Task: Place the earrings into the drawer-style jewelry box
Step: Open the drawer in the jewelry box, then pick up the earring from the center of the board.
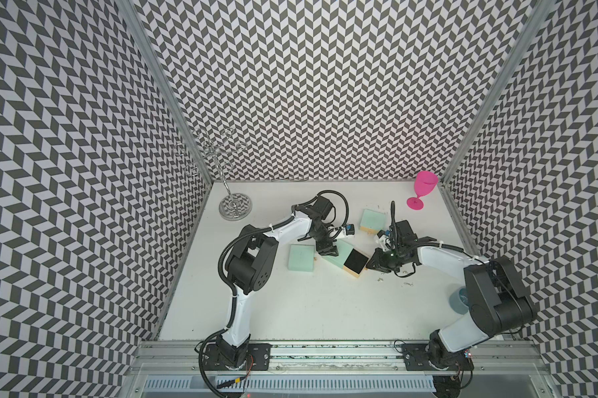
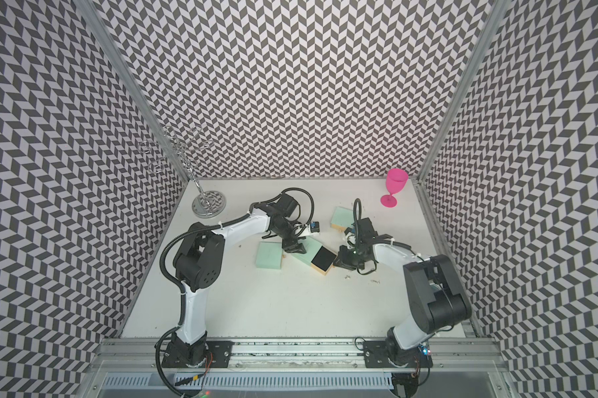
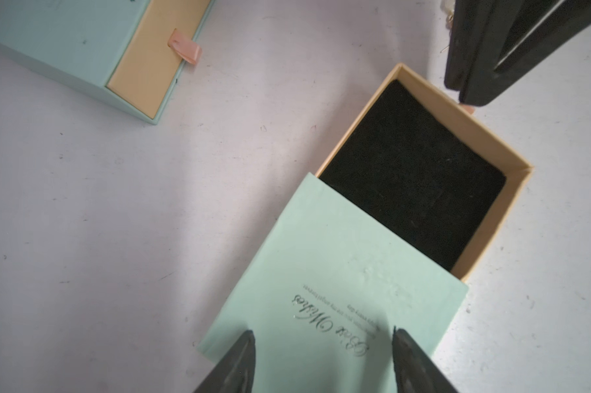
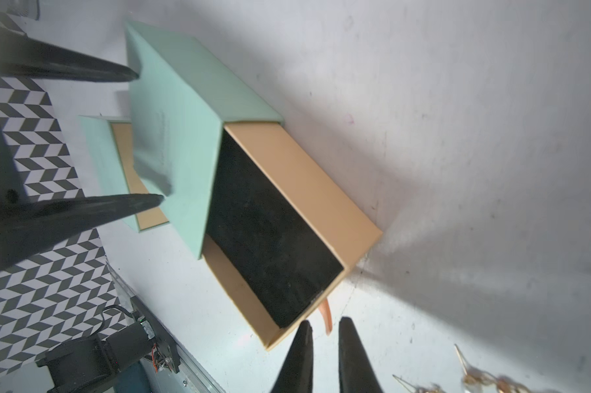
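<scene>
Mint-green cardboard drawer-style jewelry box (image 3: 338, 272): tan black-lined drawer (image 3: 413, 177) pulled out, empty — tiny glinting metal earrings (image 4: 474, 376) lie loose at lower right, none loaded. Left gripper (image 3: 323, 335) half-spread over the box, right gripper (image 4: 325, 320) barely parted; both empty.

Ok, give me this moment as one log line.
drawer: pulled open, black insert bare | left gripper: open, over mint sleeve | right gripper: slightly open near pull tab | earrings: loose on table
</scene>
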You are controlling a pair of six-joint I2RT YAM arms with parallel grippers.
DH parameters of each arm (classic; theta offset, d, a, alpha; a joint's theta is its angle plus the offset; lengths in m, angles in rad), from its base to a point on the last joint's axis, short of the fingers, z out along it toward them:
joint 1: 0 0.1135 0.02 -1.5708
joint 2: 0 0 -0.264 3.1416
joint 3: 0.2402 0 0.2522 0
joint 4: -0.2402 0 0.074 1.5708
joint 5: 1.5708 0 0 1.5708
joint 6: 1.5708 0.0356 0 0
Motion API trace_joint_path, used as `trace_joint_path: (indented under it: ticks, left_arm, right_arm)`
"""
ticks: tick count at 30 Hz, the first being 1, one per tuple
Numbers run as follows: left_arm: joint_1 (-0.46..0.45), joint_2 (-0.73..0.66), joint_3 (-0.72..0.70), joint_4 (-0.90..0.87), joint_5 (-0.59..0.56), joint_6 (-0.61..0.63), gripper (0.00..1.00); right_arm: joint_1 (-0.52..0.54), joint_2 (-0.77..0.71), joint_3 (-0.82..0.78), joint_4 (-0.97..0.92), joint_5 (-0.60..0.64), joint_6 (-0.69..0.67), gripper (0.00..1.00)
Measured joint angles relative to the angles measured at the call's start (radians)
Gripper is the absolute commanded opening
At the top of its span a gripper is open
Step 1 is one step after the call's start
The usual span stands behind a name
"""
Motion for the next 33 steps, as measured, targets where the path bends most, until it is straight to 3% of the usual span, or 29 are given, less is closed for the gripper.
trace_joint_path:
  ticks: [5,10,18,25,33]
  left_arm:
    - [0.0,0.0,0.018,-0.039,-0.008,0.001,0.67]
    - [0.0,-0.008,0.061,-0.073,-0.008,0.001,0.71]
    - [0.014,-0.039,0.281,-0.114,0.013,-0.032,0.74]
    - [0.026,-0.092,0.325,-0.109,0.06,-0.088,0.74]
    - [0.031,-0.092,0.248,-0.102,0.089,-0.125,0.74]
  right_arm:
    - [-0.001,-0.043,0.022,-0.056,0.048,-0.014,0.17]
    - [-0.005,-0.098,0.048,-0.169,0.182,-0.03,0.17]
    - [-0.008,-0.108,0.115,-0.323,0.362,-0.069,0.2]
    - [-0.008,-0.074,0.117,-0.369,0.367,-0.076,0.2]
    - [0.016,-0.002,0.118,-0.356,0.348,-0.076,0.2]
